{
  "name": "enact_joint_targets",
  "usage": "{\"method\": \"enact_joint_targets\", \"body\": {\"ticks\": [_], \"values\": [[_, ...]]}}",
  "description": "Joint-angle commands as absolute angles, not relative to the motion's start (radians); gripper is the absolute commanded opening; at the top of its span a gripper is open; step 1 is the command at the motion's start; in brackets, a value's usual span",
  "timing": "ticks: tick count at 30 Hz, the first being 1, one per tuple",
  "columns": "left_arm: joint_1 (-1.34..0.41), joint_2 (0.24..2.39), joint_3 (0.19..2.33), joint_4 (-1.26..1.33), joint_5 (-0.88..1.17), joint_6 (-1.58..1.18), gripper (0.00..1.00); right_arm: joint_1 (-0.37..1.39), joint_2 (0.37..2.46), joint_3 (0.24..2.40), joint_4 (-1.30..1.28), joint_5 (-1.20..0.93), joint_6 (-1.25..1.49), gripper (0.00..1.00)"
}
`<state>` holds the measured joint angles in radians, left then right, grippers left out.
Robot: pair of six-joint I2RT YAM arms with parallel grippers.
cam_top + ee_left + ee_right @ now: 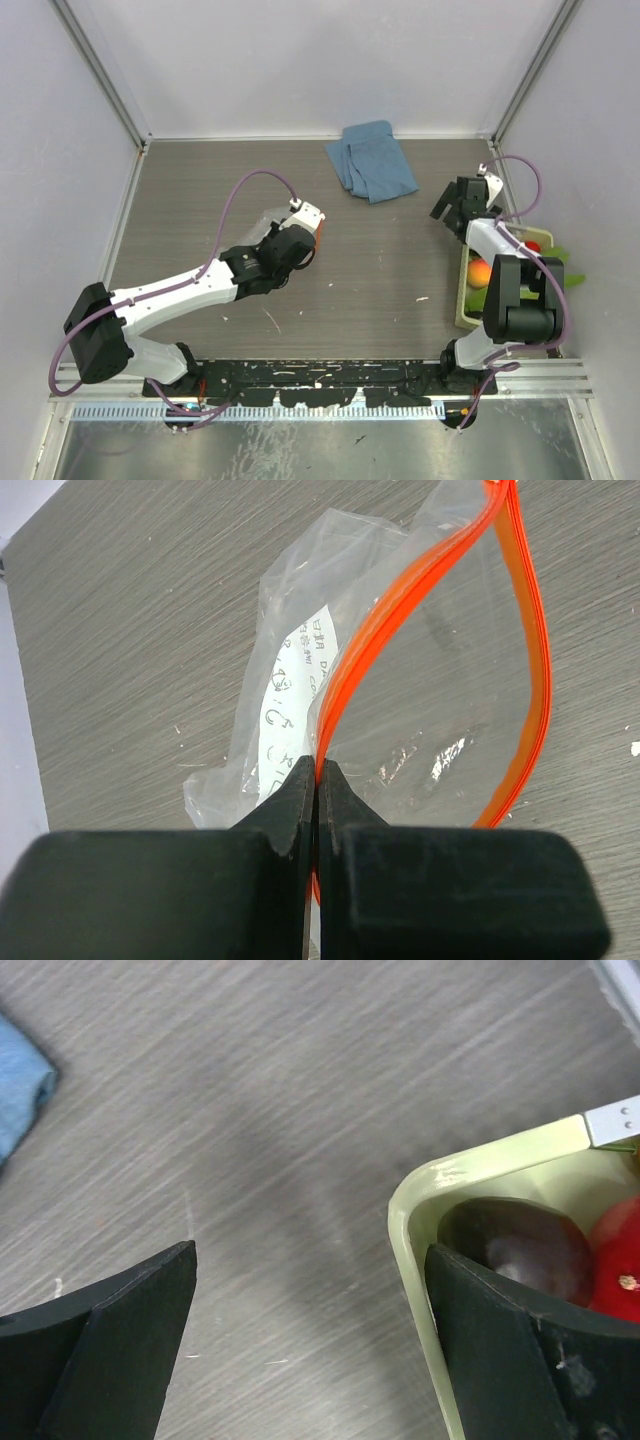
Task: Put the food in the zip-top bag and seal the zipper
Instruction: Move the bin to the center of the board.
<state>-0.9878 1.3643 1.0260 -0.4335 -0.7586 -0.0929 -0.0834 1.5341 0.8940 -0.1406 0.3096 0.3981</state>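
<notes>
**Thin pinch on the bag, basket rim in the way**

The left tool (317, 780) is clamped on one lip of the zipper (400, 610). The zip-top bag (290, 680) trails onto the worktop (200, 200), its mouth apparently agape. That thin film could slip free or sag closed. The right tool (310, 1260), spread wide and empty, straddles the basket (410, 1210) rim beside the eggplant (515, 1245). A finger may catch the rim on the way down. The slider tab is out of sight, and the other food is mostly cut off.

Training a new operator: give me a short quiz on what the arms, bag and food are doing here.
1. True or false: the left gripper is shut on the orange strip of the bag.
2. The right gripper is: A open, B shut empty, C shut on the bag?
3. Fill in: the eggplant lies in the pale ____.
Key: 1 true; 2 A; 3 basket.
</notes>
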Motion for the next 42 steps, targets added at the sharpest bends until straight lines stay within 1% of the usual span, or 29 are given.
{"method": "enact_joint_targets", "body": {"ticks": [1, 13, 19, 21, 25, 31, 38, 42], "values": [[-0.985, 1.348, 1.034, -0.388, -0.773, -0.105, 0.0, -0.031, 1.571, 0.987, -0.055, 0.251, 0.401, 1.0], [-0.985, 1.339, 1.028, -0.387, -0.776, -0.104, 0.0, 0.06, 1.789, 1.226, -0.072, 0.227, 0.426, 1.0], [-0.985, 1.34, 1.028, -0.384, -0.773, -0.104, 0.0, 0.074, 1.846, 1.346, -0.124, 0.189, 0.416, 1.0], [-0.985, 1.339, 1.028, -0.383, -0.771, -0.103, 0.0, 0.074, 1.842, 1.356, -0.142, 0.195, 0.407, 1.0], [-0.985, 1.33, 1.022, -0.378, -0.769, -0.104, 0.0, 0.074, 1.781, 1.336, -0.177, 0.208, 0.384, 1.0], [-0.984, 1.329, 1.02, -0.376, -0.767, -0.103, 0.0, 0.058, 1.605, 1.227, -0.225, 0.288, 0.372, 1.0], [-0.984, 1.317, 1.016, -0.371, -0.76, -0.103, 0.0, -0.015, 1.376, 1.058, -0.311, 0.351, 0.415, 1.0], [-0.984, 1.294, 1.005, -0.362, -0.752, -0.103, 0.0, -0.065, 1.278, 0.984, -0.348, 0.434, 0.447, 1.0]]}}
